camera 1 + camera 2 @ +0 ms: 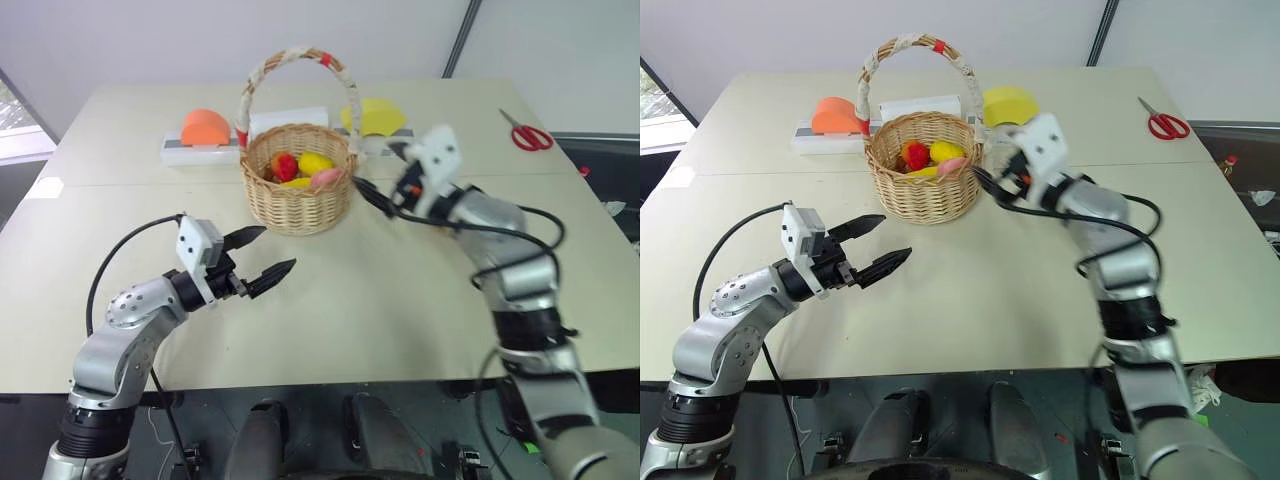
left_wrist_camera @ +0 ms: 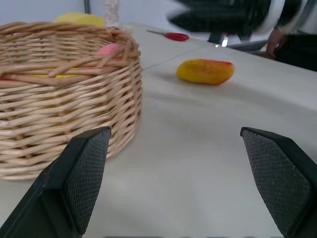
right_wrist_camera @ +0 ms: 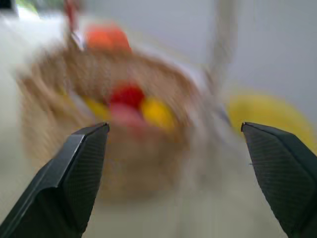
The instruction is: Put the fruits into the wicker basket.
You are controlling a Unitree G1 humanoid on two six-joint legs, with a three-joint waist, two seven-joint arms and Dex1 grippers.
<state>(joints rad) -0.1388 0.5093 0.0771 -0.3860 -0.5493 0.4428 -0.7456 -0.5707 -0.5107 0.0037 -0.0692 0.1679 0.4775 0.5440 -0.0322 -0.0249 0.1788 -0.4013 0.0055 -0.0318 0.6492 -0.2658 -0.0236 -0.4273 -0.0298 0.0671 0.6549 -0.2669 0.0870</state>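
Wicker basket [image 1: 298, 180] upper centre of frame on table [image 1: 400, 300], upright, handle arching up. Inside: red, yellow, pink fruits [image 1: 305, 168] heaped.

Right gripper [image 1: 385, 178] just right of basket rim, blurred, fingers spread wide, empty, aimed left toward basket.

Left gripper [image 1: 262, 255] lower left of centre, below basket, apart from it, fingers spread, empty, aimed right.

Mango [image 2: 205, 71] in left wrist view: on table beside basket, long axis lying flat, crosswise.

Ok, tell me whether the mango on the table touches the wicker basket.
Apart. The left wrist view shows bare tabletop between the mango and the wicker basket.
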